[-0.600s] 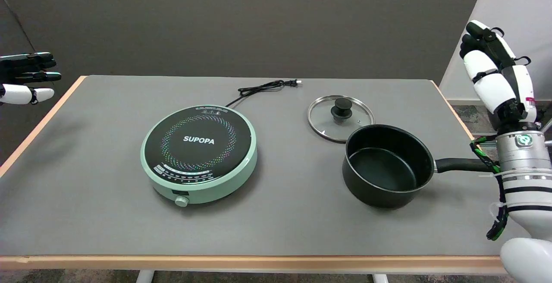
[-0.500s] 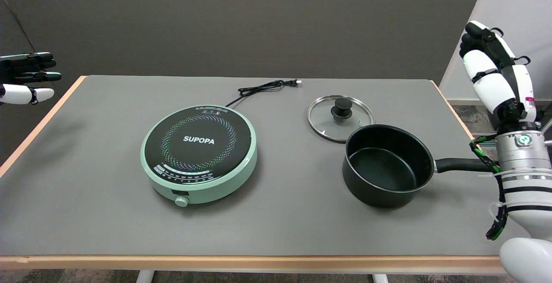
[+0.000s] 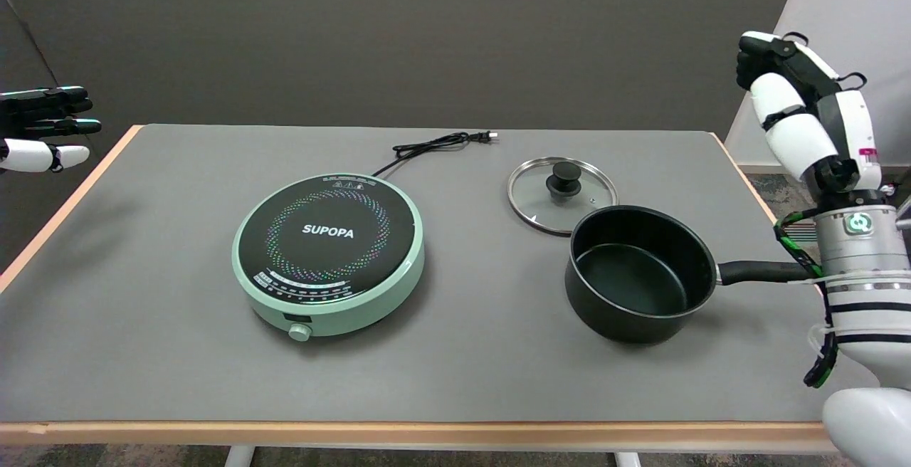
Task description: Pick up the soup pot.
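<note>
The black soup pot (image 3: 640, 275) stands upright and empty on the right part of the grey table (image 3: 142, 310). Its long black handle (image 3: 761, 273) points right, and the handle's end is hidden behind my right wrist. My right hand (image 3: 801, 114) is raised in the air above and to the right of the pot, beyond the table's right edge. The hand's fingers are loosely curled over and hold nothing. It touches neither the pot nor the handle.
A glass lid (image 3: 562, 193) with a black knob lies flat just behind the pot. A mint-green induction cooker (image 3: 329, 250) sits mid-table, its black cord (image 3: 434, 145) trailing toward the back. The idle left hand (image 3: 43, 129) hangs at the upper left.
My right hand has risen a little and shifted left, with its fingertips bending over toward the table. The pot, lid and cooker have not moved.
</note>
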You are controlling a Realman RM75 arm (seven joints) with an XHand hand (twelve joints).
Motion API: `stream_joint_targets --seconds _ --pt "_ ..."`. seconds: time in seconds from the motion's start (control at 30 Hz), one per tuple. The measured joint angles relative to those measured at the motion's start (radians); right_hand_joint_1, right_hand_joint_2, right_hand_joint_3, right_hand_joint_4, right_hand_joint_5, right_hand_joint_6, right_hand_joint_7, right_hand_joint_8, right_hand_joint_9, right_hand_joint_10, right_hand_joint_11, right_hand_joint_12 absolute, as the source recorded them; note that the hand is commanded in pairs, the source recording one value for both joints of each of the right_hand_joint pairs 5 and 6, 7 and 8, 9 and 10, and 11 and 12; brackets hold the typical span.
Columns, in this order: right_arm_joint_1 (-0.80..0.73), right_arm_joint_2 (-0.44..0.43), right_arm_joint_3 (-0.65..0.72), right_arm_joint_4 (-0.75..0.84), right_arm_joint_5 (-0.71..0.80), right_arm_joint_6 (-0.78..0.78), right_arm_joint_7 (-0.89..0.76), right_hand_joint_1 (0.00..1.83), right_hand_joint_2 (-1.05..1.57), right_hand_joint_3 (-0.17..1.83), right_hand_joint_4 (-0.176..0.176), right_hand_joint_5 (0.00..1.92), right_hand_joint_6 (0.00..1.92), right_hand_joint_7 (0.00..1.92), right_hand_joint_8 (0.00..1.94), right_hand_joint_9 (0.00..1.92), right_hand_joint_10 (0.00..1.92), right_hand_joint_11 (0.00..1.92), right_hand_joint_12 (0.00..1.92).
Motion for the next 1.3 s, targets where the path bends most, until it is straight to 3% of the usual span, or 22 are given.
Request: stream_joint_targets --seconds 0.07,0.2,0.33,0.8,1.0,1.07,1.3 --pt "0.003 0.0 0.002 0.004 -0.025 0.001 -0.016 0.7 0.87 0.48 0.007 0.43 0.43 0.43 0.43 0.43 0.43 0.43 0.43" --pt "0.01 0.001 0.005 0.01 -0.07 0.011 -0.072 0.85 0.31 0.62 0.028 0.26 0.26 0.26 0.26 0.26 0.26 0.26 0.26" --pt "0.02 0.001 0.005 0.015 -0.115 0.02 -0.178 0.9 0.07 0.7 0.064 0.17 0.17 0.17 0.17 0.17 0.17 0.17 0.17" --pt "0.021 -0.098 -0.037 0.021 -0.179 0.074 -0.652 0.91 -0.04 0.7 0.085 0.18 0.18 0.18 0.18 0.18 0.18 0.18 0.18" --pt "-0.026 -0.155 -0.077 0.015 -0.159 0.159 -0.818 0.99 0.13 0.51 0.088 0.16 0.16 0.16 0.16 0.16 0.16 0.16 0.16" --pt "-0.043 -0.167 -0.09 0.011 -0.146 0.191 -0.858 0.99 0.15 0.54 0.106 0.15 0.15 0.15 0.15 0.15 0.15 0.15 0.15" --pt "-0.111 -0.193 -0.137 -0.008 -0.078 0.322 -0.978 1.04 0.08 0.66 0.112 0.17 0.17 0.17 0.17 0.17 0.17 0.17 0.17"
